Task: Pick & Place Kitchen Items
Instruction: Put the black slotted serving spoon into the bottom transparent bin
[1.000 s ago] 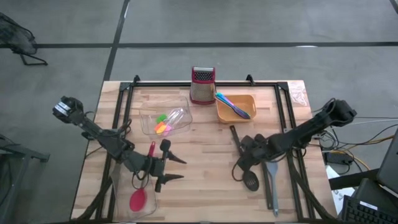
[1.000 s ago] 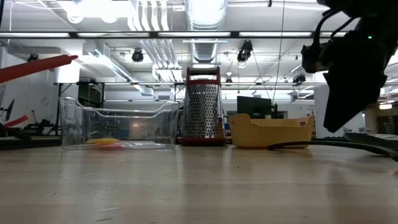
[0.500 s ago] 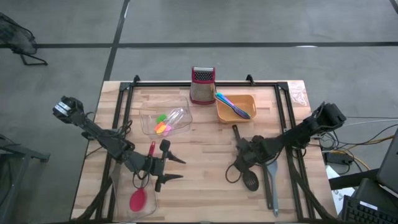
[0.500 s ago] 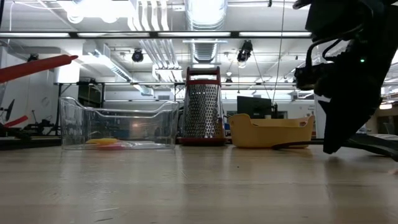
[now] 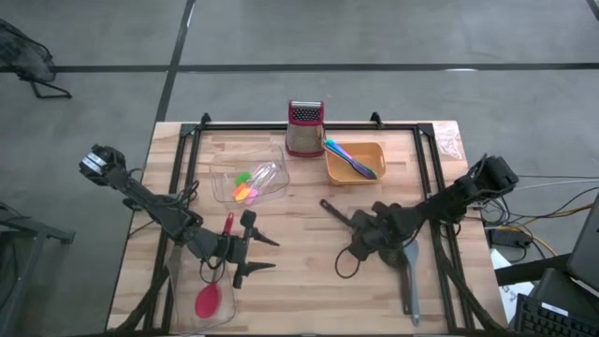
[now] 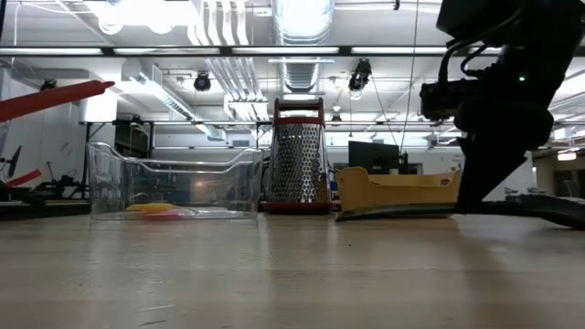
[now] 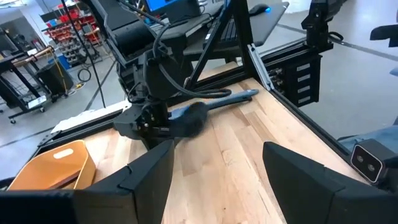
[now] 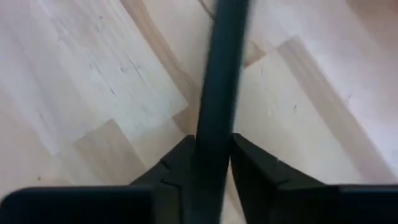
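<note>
"Where is the black spoon [image 5: 339, 216]?"
"On the surface's right side, inside my right claw [image 5: 367, 232]. I'm gripping its handle. It points far-left, toward the clear bin."

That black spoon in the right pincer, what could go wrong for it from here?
The right pincer grips the black spoon along its thin handle, with the fingers pinching a narrow bar, so it might twist or slip out. The grey spatula lies close beside that arm and could get knocked. The left pincer waits open near the red-pink spoon.
</note>
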Available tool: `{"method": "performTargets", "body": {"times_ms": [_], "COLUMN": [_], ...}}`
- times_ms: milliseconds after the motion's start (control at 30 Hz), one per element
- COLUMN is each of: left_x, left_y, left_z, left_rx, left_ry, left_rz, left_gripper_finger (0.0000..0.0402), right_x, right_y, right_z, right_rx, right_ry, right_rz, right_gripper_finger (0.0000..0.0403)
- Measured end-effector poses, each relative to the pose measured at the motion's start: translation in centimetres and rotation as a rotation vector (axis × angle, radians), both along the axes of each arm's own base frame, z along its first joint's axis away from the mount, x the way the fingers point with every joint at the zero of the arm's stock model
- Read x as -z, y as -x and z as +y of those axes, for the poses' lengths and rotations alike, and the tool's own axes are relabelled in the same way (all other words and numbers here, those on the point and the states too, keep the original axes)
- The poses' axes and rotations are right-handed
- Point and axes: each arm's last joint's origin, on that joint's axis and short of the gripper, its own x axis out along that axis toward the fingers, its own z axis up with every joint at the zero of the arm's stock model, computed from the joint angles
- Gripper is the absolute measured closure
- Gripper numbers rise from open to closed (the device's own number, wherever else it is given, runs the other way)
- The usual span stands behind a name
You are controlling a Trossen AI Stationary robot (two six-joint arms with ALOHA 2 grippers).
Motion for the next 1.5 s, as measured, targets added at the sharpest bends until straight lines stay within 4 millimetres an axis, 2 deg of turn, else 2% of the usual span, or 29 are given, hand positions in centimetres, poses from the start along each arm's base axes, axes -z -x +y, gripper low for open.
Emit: {"method": "performTargets", "body": {"times_ms": [167, 267, 700, 1133, 1500], "left_x": [0.02, 0.02, 0.07, 0.22, 0.22], "left_y": [0.0, 0.0, 0.01, 0.03, 0.03], "left_z": [0.0, 0.0, 0.01, 0.01, 0.01], "left_rx": [-0.001, -0.002, -0.004, -0.005, -0.006], "left_ry": [0.008, 0.008, 0.018, 0.02, 0.024], "left_rz": [0.003, 0.003, 0.009, 0.023, 0.023], "left_gripper_finger": [0.0149, 0.0149, 0.0149, 0.0149, 0.0149], "right_x": [-0.21, -0.25, -0.29, 0.09, 0.58], "right_y": [-0.19, -0.17, -0.53, -0.6, -0.09], "right_z": [0.01, 0.01, 0.38, 0.57, 0.35], "right_rx": [-0.025, -0.037, -0.085, -0.106, -0.09], "right_ry": [0.027, 0.029, -0.035, -0.073, -0.082], "right_rz": [-0.014, -0.012, -0.03, -0.031, -0.022], "right_gripper_finger": [0.0372, 0.0386, 0.0383, 0.0344, 0.0384]}}
